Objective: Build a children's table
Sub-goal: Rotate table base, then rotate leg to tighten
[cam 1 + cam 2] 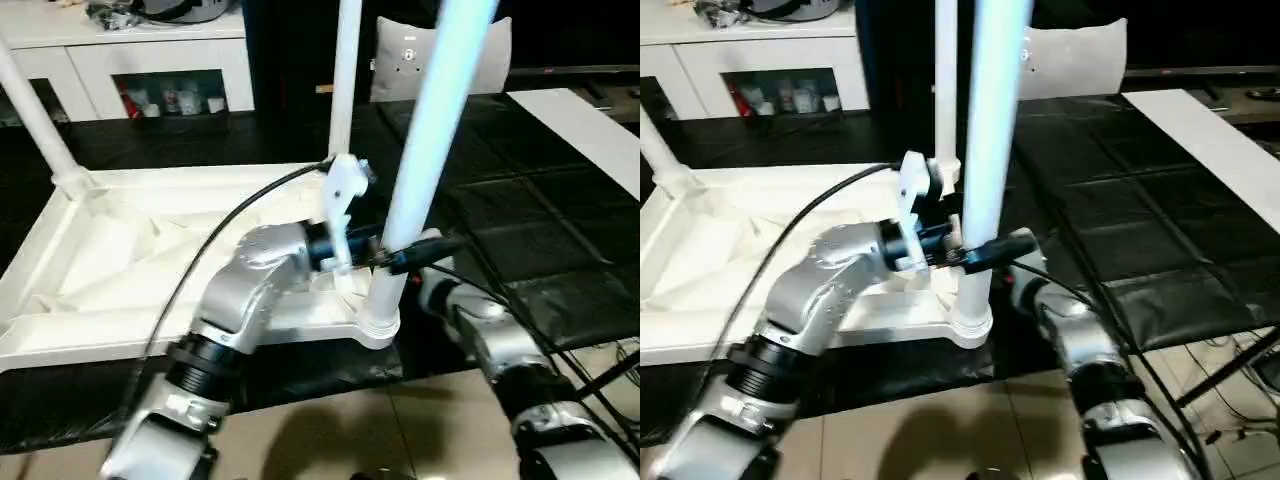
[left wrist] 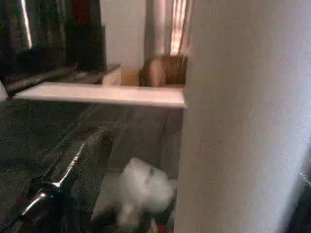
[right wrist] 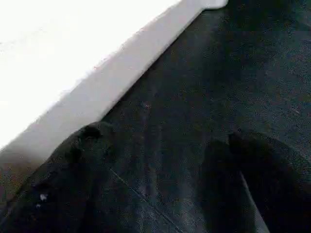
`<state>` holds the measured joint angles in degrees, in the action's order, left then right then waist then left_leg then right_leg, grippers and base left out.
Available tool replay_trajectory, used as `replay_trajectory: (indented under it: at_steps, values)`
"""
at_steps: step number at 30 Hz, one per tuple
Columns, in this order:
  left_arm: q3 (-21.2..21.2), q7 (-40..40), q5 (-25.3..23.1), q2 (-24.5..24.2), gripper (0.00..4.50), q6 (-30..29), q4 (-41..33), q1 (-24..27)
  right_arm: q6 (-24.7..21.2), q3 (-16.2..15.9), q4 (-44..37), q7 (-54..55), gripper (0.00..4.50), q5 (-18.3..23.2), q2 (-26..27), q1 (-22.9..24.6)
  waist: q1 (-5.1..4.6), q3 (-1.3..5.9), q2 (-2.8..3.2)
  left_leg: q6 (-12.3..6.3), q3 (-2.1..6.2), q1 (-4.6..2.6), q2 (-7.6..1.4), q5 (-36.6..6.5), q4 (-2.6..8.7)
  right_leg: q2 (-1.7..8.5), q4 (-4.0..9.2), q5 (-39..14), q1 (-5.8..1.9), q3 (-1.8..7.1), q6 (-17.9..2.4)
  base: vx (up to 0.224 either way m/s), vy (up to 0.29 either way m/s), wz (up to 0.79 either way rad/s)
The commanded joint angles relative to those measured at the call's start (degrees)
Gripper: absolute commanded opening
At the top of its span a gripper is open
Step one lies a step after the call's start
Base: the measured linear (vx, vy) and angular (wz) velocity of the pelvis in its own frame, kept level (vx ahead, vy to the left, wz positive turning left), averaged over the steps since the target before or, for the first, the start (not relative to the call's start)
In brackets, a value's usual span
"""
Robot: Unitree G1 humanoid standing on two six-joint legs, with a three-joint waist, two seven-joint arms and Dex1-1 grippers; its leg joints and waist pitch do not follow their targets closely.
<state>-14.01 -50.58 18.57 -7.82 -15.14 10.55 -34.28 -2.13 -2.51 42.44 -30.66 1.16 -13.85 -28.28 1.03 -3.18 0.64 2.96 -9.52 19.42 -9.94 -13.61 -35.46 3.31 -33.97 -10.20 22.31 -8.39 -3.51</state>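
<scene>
Top (image 1: 110, 260) lies upside down on the black mat (image 1: 540, 240), ribbed underside up. Three legs stand upright in corner sockets: near leg (image 1: 420, 160) at the corner closest to the robot on its right, far leg (image 1: 345, 80) behind it, and left leg (image 1: 35, 115) at the far left corner.

Left gripper (image 1: 352, 262): arm reaches across the top toward the near leg's base. Fingers spread wide. In the left wrist view the near leg (image 2: 243, 121) stands very close, with one dark finger (image 2: 63, 179) off to its side and a gap of mat between finger and leg. No finger seen pressing on the leg; whether anything touches it cannot be told. A white bracket on the wrist sticks up between the near and far legs.

Right gripper (image 3: 160, 194): fingers wide apart, nothing between them. Right wrist view shows the right black finger over bare mat, with the left one overlapping the white edge of the top (image 3: 97, 92). In the head views the right forearm sits just right of the near leg's socket.

White cabinet (image 1: 150, 60) stands behind the mat.
</scene>
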Motion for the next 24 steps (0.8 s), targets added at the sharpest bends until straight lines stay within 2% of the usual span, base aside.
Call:
replay_trajectory:
  at_steps: [1,2,3,5,6,8,9,11,13,15,17,20,22,24]
  values:
    - [0.4,-0.9,-1.8,-1.9,4.42,0.9,1.1,0.3,0.5,1.6,-2.7,-1.0,4.50,1.3,-1.4,0.8,0.64,3.97,-0.02,-5.91,1.32,0.77,-3.58,-2.3,3.72,6.07,4.44,-14.2,-3.94,4.54,-7.3,0.000,0.000,0.00]
    - [0.3,-2.2,-2.0,-3.3,4.42,0.9,0.9,1.0,0.8,2.2,-3.9,-1.7,4.50,1.8,-2.3,1.3,0.82,3.98,0.16,-5.79,1.31,0.75,-3.62,-2.2,3.73,6.08,4.25,-13.9,-3.91,4.59,-7.4,0.000,0.000,0.00]
    - [0.1,-3.8,-2.0,-4.8,4.42,0.9,0.5,1.9,0.2,3.0,-5.3,-3.0,4.50,3.0,-3.0,2.0,0.97,3.96,0.00,-6.00,1.33,0.78,-3.63,-2.4,3.80,6.15,4.22,-13.8,-4.03,4.66,-7.1,0.000,0.000,0.00]
    - [-0.2,-5.1,-2.0,-6.1,4.42,0.7,-0.1,2.7,-0.1,3.5,-6.6,-3.8,4.50,3.7,-3.5,2.4,1.00,3.92,0.10,-5.92,1.26,0.71,-3.53,-2.6,3.81,6.14,4.32,-14.6,-3.92,4.61,-7.2,0.000,0.000,0.00]
    - [-1.1,-7.9,-1.9,-8.7,4.42,0.3,-0.7,4.0,-0.4,4.1,-8.9,-4.4,4.50,4.4,-4.5,3.4,1.12,3.83,0.00,-5.74,1.12,0.58,-3.50,-3.4,3.81,6.03,4.61,-16.5,-3.72,4.59,-6.7,0.000,0.000,0.00]
    - [-1.5,-9.1,-1.9,-9.7,4.42,0.0,-0.9,4.5,-0.3,4.2,-9.7,-4.2,4.50,4.5,-4.9,3.8,1.28,3.83,0.26,-5.42,1.22,0.48,-3.62,-3.1,3.96,6.01,4.49,-16.8,-3.56,4.61,-6.4,0.000,0.000,0.00]
    - [-2.8,-11.7,-2.7,-12.0,4.42,0.6,-0.3,5.2,-0.9,4.6,-11.7,-4.9,4.50,4.9,-5.8,4.7,1.34,3.74,0.24,-5.25,1.19,0.31,-3.60,-3.6,4.03,5.94,4.75,-17.3,-3.45,4.59,-6.4,0.000,0.000,0.00]
    - [-4.4,-13.7,-4.8,-13.9,4.15,2.1,1.9,5.2,-1.9,4.4,-14.4,-8.1,4.50,6.0,-7.5,5.8,1.42,3.67,0.30,-5.25,1.22,0.32,-3.57,-4.1,4.12,5.88,4.80,-17.7,-3.52,4.61,-6.2,0.000,0.000,0.00]
    - [-5.1,-13.6,-6.4,-14.4,4.07,3.2,3.5,4.9,-3.1,4.2,-15.7,-10.4,4.50,7.0,-8.4,6.4,1.56,3.69,0.06,-5.58,1.19,0.29,-3.47,-4.3,4.10,5.76,4.87,-17.9,-3.55,4.61,-5.6,0.000,0.000,0.00]
    - [-6.4,-13.6,-8.9,-15.2,3.95,5.0,5.8,4.4,-3.5,3.8,-18.3,-13.3,4.50,7.7,-9.8,7.7,1.90,3.78,0.17,-5.79,1.28,0.44,-3.57,-3.3,4.05,5.93,4.71,-16.8,-3.60,4.62,-5.3,0.000,0.000,0.00]
    - [-7.1,-13.7,-10.2,-15.6,3.68,5.9,6.9,4.2,-3.4,3.6,-19.8,-14.6,4.50,7.8,-10.9,8.7,2.06,3.82,-0.05,-5.97,1.28,0.57,-3.50,-2.9,4.03,6.02,4.72,-16.8,-3.70,4.66,-5.0,0.000,0.000,0.00]
    - [-8.7,-13.6,-12.4,-16.1,3.66,7.8,8.5,3.8,-3.8,3.3,-23.5,-17.9,4.50,8.7,-13.6,11.3,2.53,3.83,-0.43,-6.25,1.10,0.61,-3.41,-2.3,3.96,6.08,4.83,-17.3,-3.69,4.64,-4.6,0.000,0.000,0.00]
    - [-9.6,-13.7,-13.8,-16.4,3.30,9.3,9.6,3.6,-4.6,3.1,-25.7,-20.4,4.50,9.4,-15.2,12.8,2.67,3.74,-0.45,-6.30,1.19,0.57,-3.48,-2.8,4.03,6.07,4.97,-18.6,-3.58,4.54,-4.2,0.000,0.000,0.00]
    - [-9.9,-13.5,-14.5,-16.0,3.22,9.9,11.0,3.2,-5.2,2.8,-27.9,-23.5,4.50,10.4,-17.1,14.2,2.81,3.74,-0.39,-6.41,1.15,0.65,-3.28,-3.2,3.96,6.10,5.22,-19.9,-3.70,4.44,-3.3,0.000,0.000,0.00]
